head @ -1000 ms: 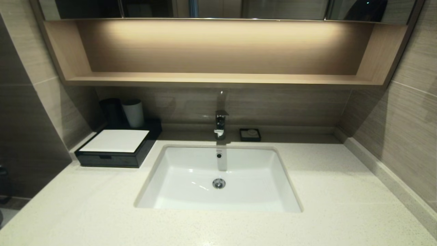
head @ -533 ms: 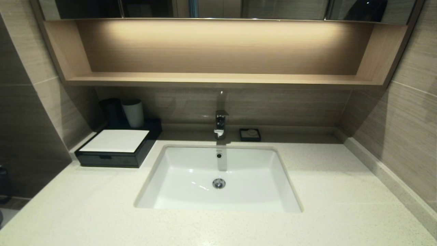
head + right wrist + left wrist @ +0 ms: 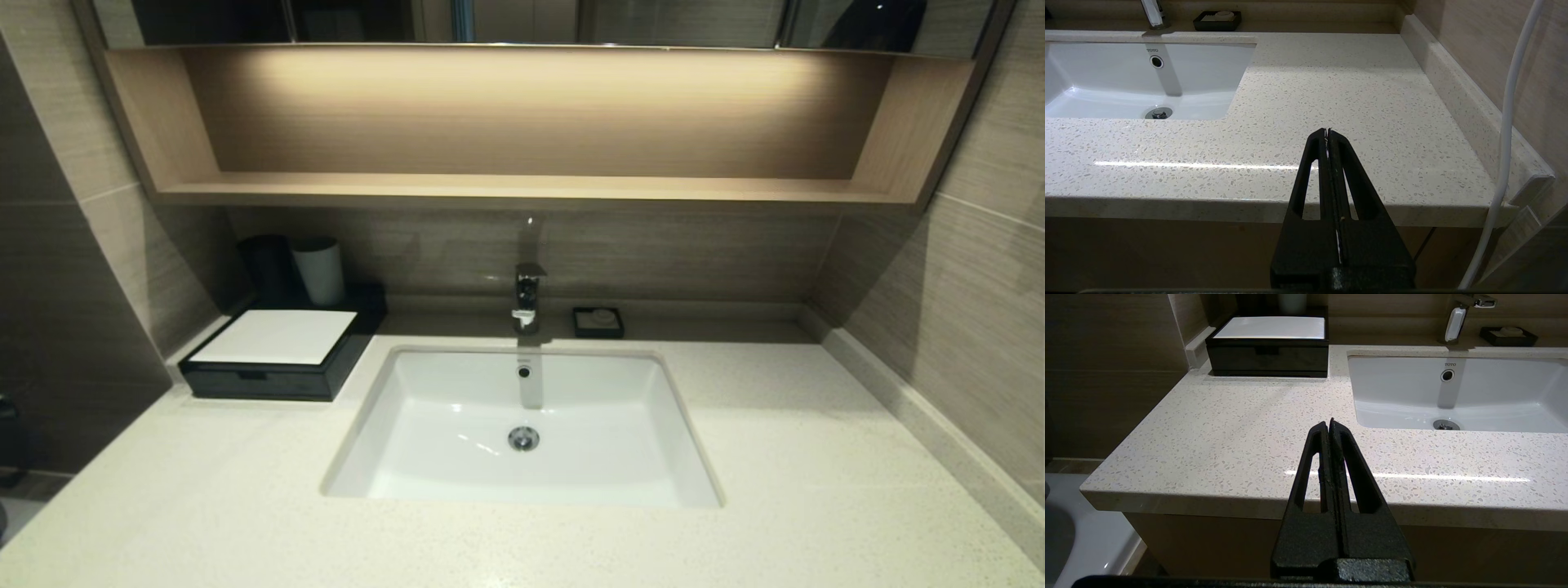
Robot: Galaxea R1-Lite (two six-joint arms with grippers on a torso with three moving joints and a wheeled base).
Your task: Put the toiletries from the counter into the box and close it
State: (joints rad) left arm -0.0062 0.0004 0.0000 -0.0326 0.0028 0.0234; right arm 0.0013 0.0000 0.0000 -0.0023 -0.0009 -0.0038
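Observation:
The black box (image 3: 282, 359) with a white panel on top stands at the back left of the speckled counter (image 3: 204, 490), its front drawer pushed in; the left wrist view shows the box (image 3: 1267, 355) too. Soap in a dish shows on the counter in every view. My left gripper (image 3: 1329, 422) is shut and empty, held before the counter's front edge, left of the sink. My right gripper (image 3: 1327, 132) is also shut and empty, before the front edge on the sink's right. Neither arm appears in the head view.
A white sink (image 3: 392, 425) sits mid-counter with a chrome tap (image 3: 528, 298) behind it. A small black soap dish (image 3: 598, 322) lies right of the tap. A grey cup (image 3: 320, 271) and a dark cup stand behind the box. A wooden shelf (image 3: 522, 192) hangs above. A white cable (image 3: 1506, 143) hangs by the right wall.

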